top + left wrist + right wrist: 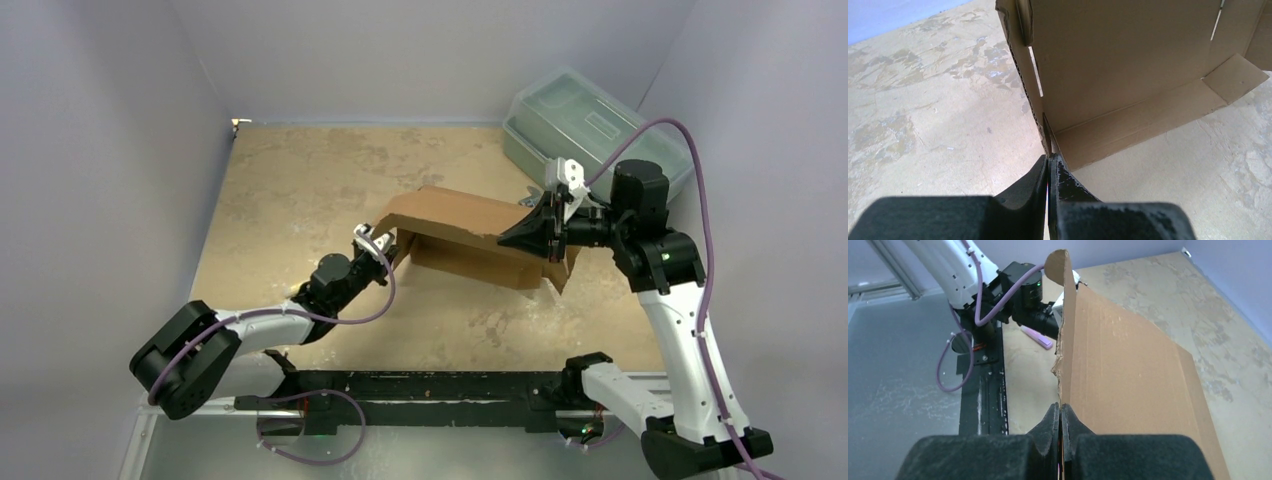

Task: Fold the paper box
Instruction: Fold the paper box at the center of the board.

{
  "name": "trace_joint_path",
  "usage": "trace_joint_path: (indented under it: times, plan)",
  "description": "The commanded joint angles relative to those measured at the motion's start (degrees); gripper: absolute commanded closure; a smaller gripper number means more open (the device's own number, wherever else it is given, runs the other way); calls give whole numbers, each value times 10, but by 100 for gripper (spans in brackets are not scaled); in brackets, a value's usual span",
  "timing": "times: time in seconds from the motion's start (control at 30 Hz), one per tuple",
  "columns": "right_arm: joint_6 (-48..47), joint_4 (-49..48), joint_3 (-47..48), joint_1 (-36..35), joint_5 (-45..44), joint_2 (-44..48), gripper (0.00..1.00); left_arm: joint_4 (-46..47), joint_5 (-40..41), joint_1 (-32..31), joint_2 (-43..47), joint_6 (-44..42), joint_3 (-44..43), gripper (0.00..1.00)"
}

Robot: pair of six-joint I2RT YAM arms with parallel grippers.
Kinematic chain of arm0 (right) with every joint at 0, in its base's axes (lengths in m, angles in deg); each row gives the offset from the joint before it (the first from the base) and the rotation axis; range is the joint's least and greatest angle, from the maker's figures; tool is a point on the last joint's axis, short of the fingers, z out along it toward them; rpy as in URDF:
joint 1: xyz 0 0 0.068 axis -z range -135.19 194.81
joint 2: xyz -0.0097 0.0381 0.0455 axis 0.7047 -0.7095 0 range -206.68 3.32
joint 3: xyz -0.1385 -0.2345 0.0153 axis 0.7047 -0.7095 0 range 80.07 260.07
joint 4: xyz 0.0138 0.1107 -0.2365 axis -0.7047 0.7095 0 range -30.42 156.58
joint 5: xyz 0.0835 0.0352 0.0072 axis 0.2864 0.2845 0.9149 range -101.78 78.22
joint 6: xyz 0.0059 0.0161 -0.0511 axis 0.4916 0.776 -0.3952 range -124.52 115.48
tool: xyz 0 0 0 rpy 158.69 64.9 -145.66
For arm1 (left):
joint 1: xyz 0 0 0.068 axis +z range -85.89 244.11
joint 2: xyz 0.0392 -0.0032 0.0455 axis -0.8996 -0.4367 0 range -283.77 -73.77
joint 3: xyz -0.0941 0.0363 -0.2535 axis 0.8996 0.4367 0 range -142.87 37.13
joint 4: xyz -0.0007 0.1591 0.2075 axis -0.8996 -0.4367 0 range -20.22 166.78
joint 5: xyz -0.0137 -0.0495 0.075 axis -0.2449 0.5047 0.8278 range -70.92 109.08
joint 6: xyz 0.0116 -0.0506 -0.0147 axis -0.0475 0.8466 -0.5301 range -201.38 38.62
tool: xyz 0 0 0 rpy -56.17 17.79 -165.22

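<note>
The paper box (470, 235) is brown corrugated cardboard, half raised in the middle of the table with one long panel sloping up over a standing wall. My left gripper (385, 245) is at its left end. In the left wrist view the left gripper (1049, 159) is shut, its tips pinching the lower edge of the box's side flap (1023, 75), with the inner panel (1128, 65) beyond. My right gripper (553, 232) is at the right end. In the right wrist view the right gripper (1061, 410) is shut on the thin edge of a large panel (1128, 375).
A translucent grey-green plastic toolbox (590, 125) sits in the back right corner, just behind the right arm. Grey walls close in the table on three sides. A black rail (430, 385) runs along the near edge between the arm bases.
</note>
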Motion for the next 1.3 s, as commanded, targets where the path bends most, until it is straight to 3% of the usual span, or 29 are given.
trace_joint_path:
  times: [0.0,0.33,0.6,1.13,1.27]
  plan:
    - [136,-89,26,-4,-39,5,100,50,6,-4,-15,-7,6,100]
    - [255,-133,52,-1,-45,-39,100,70,32,-18,-31,-12,0,100]
    - [289,-131,63,2,-56,-38,100,73,66,-24,-35,-11,2,100]
    - [250,-87,102,14,-148,-41,100,67,93,-46,-56,-16,-24,100]
    - [215,-68,116,15,-158,-52,90,65,95,-50,-51,-16,-15,100]
